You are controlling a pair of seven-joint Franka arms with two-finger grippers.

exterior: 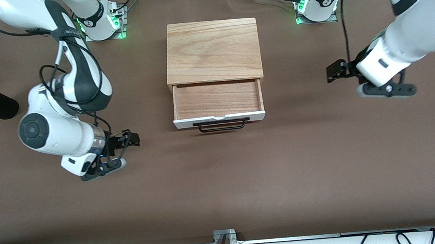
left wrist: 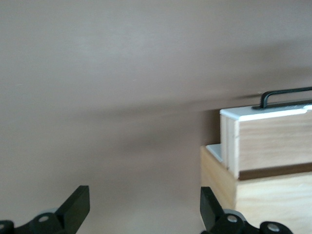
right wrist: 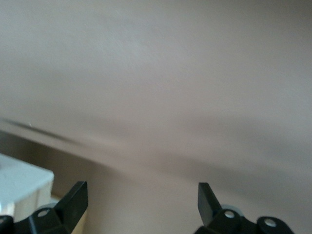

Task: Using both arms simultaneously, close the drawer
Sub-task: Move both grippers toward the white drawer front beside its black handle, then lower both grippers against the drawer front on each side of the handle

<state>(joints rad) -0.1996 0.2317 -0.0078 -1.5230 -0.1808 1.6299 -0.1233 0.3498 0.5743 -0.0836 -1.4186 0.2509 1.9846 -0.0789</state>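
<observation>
Brown table [exterior: 224,186] spread wide under everything, bare around both claws. Light-wood box [exterior: 212,49] standing mid-table between the two arm bases, well apart from either claw. Drawer [exterior: 217,99] pulled out of the box toward the front camera, tray open and empty, white front panel [exterior: 219,119] and black wire handle [exterior: 221,125] facing that camera. Not yet closed, then, by the look of it: nothing of the task done so far, the whole push left.

Right arm [exterior: 60,126] reaching down at its own end of the table, right gripper [exterior: 123,150] well above the cloth, fingers spread wide with nothing between them, off to the side of the drawer front and touching nothing. In the right wrist view only a white corner of the drawer [right wrist: 24,178] showing past the open right gripper [right wrist: 141,204].

Left arm [exterior: 403,46] hanging at the other end, left gripper [exterior: 358,79] over bare table beside the box, fingers likewise spread and empty [left wrist: 144,209]. Seen from that wrist: drawer side [left wrist: 268,144] jutting out of the box, handle [left wrist: 287,95] near its front edge.

Left to do, probably: bringing both claws round in front of the white panel, one toward each end, then pressing together so the tray slides in straight.
</observation>
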